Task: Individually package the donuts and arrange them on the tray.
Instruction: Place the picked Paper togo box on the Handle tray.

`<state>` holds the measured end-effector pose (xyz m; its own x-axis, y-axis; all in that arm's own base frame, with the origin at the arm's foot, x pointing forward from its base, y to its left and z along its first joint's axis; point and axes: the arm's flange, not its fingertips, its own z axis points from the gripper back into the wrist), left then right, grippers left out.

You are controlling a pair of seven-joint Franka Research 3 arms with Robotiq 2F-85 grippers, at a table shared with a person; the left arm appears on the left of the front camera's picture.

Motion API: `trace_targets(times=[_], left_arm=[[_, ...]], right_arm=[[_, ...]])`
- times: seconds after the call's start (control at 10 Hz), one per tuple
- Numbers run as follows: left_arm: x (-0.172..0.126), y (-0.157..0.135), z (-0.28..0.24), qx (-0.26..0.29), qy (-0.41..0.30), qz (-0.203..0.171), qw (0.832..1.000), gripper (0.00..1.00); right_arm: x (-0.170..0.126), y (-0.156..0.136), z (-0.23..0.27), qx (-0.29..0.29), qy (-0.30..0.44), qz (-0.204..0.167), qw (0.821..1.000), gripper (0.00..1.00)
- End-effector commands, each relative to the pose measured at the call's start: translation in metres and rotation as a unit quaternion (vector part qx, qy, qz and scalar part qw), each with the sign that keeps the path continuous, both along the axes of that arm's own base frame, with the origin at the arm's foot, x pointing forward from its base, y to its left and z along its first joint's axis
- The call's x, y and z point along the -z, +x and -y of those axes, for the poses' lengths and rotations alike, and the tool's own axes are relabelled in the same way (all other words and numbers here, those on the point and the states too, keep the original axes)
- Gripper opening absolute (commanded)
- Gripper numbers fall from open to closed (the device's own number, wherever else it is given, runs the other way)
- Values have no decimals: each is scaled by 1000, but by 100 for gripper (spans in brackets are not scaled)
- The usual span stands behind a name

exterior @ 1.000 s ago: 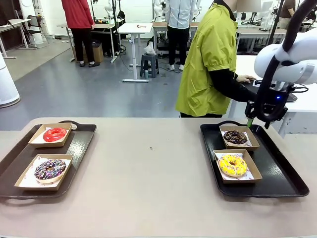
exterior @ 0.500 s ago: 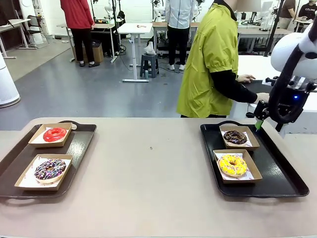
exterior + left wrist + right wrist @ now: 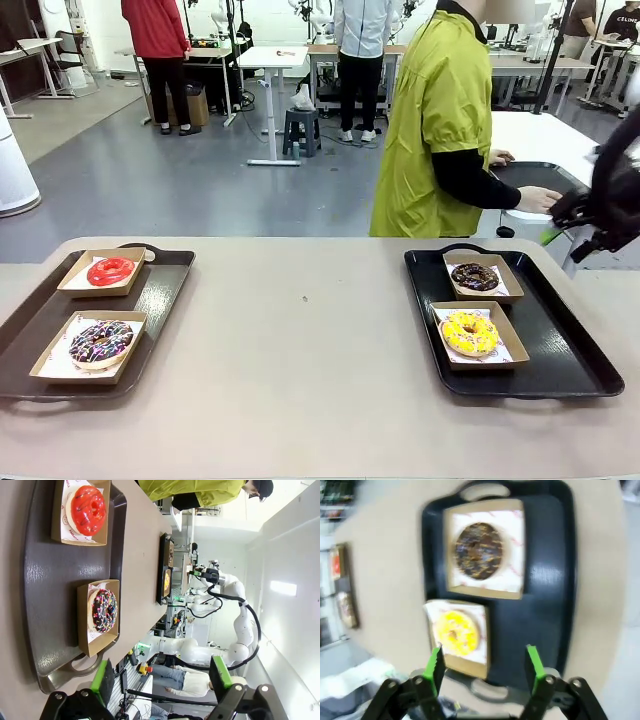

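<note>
All four donuts sit boxed on trays: chocolate (image 3: 475,276) and yellow (image 3: 470,331) lie left of and below the right pincer (image 3: 556,228), which hangs open and empty; the left pincer (image 3: 162,680) too.

Bare worktop (image 3: 300,340) open between the two trays, left tray (image 3: 160,290) and right tray (image 3: 560,350) each carrying two boxed donuts, person (image 3: 430,130) beyond the far edge
</note>
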<state>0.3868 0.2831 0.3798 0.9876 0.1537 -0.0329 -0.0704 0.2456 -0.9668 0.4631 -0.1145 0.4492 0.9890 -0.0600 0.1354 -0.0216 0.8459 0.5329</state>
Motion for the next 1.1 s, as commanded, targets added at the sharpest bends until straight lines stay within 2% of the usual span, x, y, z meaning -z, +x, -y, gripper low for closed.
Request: trace_targets(times=[0.0, 0.2, 0.3, 0.6, 0.7, 0.8, 1.0], left_arm=[[-3, -5, 2, 0, 7, -1, 1000, 100], [-3, -5, 2, 0, 7, -1, 1000, 100], [-3, -5, 2, 0, 7, -1, 1000, 100], [-3, -5, 2, 0, 7, -1, 1000, 100], [-3, -5, 2, 0, 7, -1, 1000, 100], [-3, -5, 2, 0, 7, -1, 1000, 100], [-3, -5, 2, 0, 7, -1, 1000, 100]], right_arm=[[3, -20, 64, -38, 183, 16, 982, 82], [25, -40, 119, -25, 280, 27, 959, 82], [39, -47, 134, -26, 301, 26, 953, 82], [70, -57, 151, -36, 313, 21, 949, 82], [75, -54, 150, -35, 307, 35, 950, 82], [75, -68, 148, -22, 318, 18, 948, 82], [75, -68, 148, -22, 318, 18, 948, 82]])
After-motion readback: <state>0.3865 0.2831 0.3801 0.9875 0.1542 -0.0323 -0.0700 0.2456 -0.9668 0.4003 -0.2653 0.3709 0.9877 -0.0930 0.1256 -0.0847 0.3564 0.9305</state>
